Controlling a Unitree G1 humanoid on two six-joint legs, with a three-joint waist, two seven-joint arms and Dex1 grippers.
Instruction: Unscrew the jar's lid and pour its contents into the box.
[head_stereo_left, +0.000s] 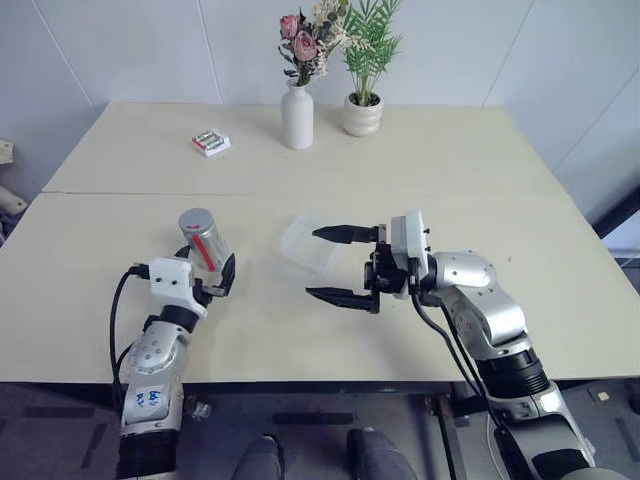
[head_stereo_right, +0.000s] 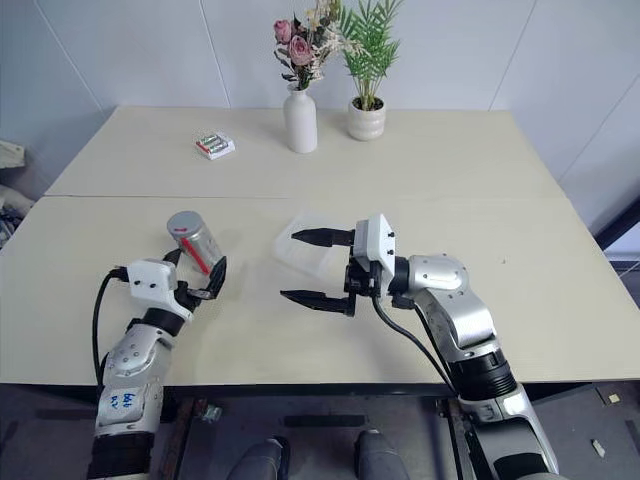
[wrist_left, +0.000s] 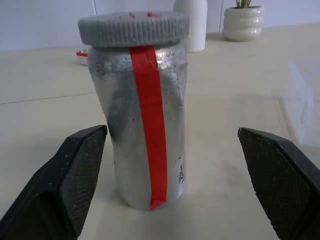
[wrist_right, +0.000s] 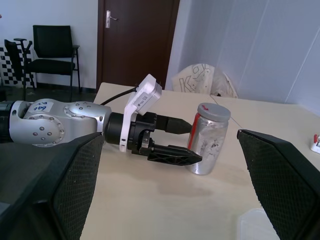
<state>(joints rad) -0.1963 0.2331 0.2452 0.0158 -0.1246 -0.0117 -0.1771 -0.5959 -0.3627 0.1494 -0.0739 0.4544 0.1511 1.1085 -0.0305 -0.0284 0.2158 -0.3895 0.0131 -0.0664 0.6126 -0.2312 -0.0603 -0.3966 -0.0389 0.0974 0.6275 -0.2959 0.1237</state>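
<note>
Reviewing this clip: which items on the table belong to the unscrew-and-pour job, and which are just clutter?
Job items:
- jar, upright between the fingers of the open left gripper
- lid, on the jar
- box, near the open right gripper

Clutter at the far side:
- white vase with flowers
- potted plant
- battery pack

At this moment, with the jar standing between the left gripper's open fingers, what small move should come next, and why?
Probably close the left gripper on the small silver jar with the red stripe. Its black fingers flank the jar without touching it, the grey screw lid is still on, and the open right gripper needs the jar held steady before twisting.
</note>
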